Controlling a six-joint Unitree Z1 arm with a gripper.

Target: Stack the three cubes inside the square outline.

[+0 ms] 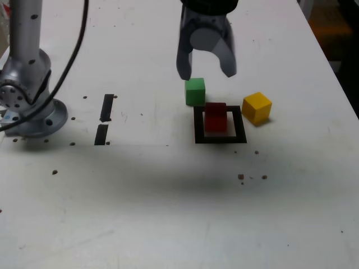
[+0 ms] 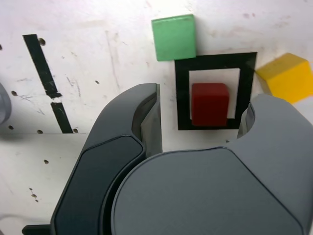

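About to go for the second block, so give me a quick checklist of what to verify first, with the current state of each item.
1. Red block sits inside the black square: ok, flat on the white centre.
2. Gripper is empty and open: ok, jaws apart with nothing between them, hanging above the table.
3. Green block is free to grab: ok, it stands just outside the square's far edge, apart from the red one.
4. Yellow block is free to grab: ok, on the exterior view's right of the square, turned at an angle.
5. Red block squared to the outline: cannot tell exactly; it looks roughly aligned.
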